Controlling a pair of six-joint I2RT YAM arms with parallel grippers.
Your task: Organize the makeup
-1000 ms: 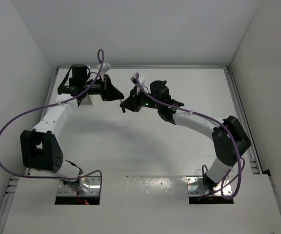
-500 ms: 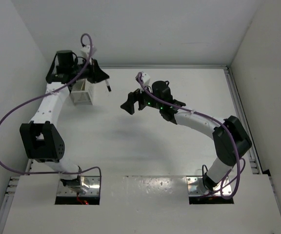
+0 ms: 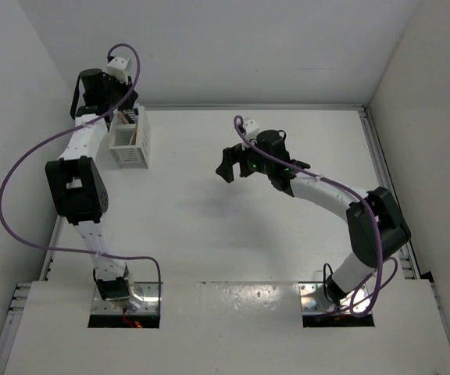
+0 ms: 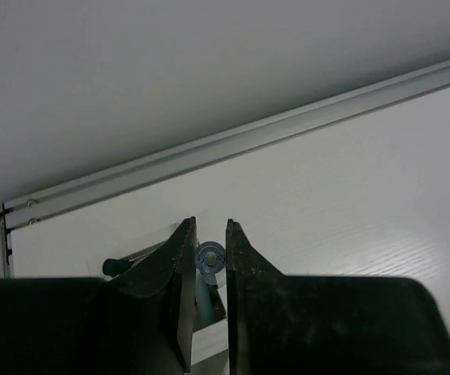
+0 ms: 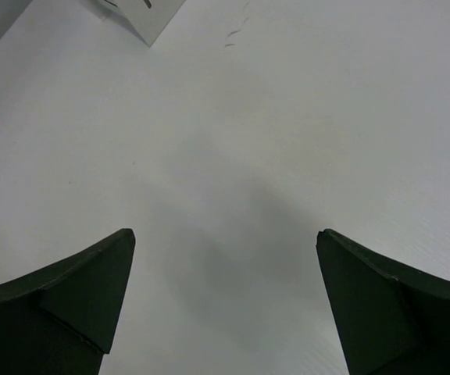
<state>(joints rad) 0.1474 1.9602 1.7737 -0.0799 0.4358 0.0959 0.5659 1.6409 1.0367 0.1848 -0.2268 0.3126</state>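
Left wrist, left fingers [image 4: 180, 301] pinching makeup stick [image 4: 209, 258], right fingers [image 5: 76, 289] wide apart, empty

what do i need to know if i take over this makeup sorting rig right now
Left gripper: shut on a thin stick, held over the white holder at the far left of the table.
Right gripper: open, empty, over bare table.
Done: a teal-tipped stick seems to sit in the holder already.
To do: release the held stick into it; count inside unclear.
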